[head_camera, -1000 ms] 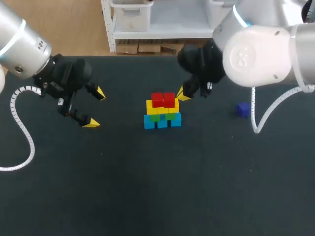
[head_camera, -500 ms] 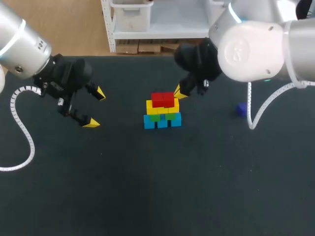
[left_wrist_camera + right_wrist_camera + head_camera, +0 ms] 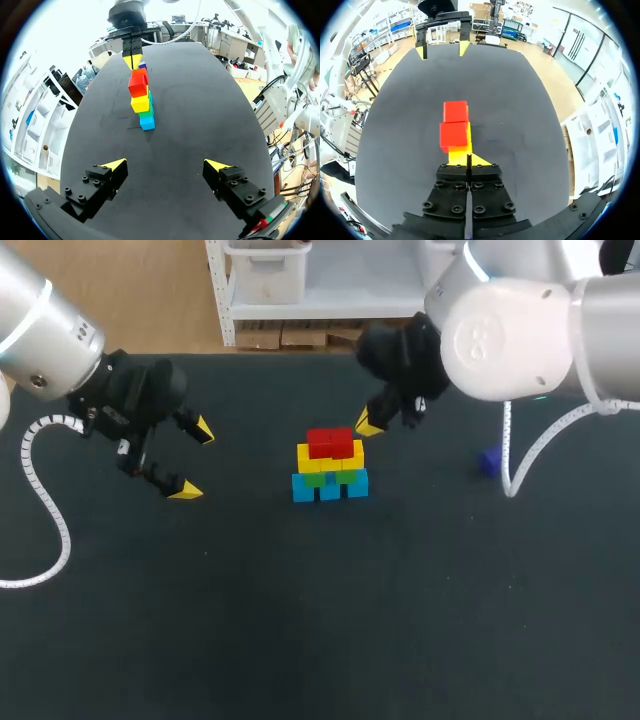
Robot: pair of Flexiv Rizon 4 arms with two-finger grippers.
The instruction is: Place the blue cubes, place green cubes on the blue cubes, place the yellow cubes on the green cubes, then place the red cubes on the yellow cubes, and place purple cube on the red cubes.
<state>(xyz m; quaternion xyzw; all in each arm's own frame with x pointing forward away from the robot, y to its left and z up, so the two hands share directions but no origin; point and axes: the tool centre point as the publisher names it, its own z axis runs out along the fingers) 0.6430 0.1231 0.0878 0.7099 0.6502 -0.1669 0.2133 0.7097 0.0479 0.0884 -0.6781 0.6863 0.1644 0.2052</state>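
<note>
- The red cubes (image 3: 332,443) are the top layer of a small stack in the middle of the table (image 3: 330,630). They rest on the yellow cubes (image 3: 310,458), which rest on the green cubes (image 3: 346,476), and those rest on the blue cubes (image 3: 330,490) on the tabletop.
- The purple cube (image 3: 490,462) lies alone on the table, well apart from the stack, off to its right.
- The right gripper (image 3: 368,425) is just behind the stack's upper right corner. Its fingers are clenched together with nothing between them. I cannot tell whether it touches the cubes.
- The left gripper (image 3: 193,460) is well to the left of the stack. Its fingers are spread wide and hold nothing.
</note>
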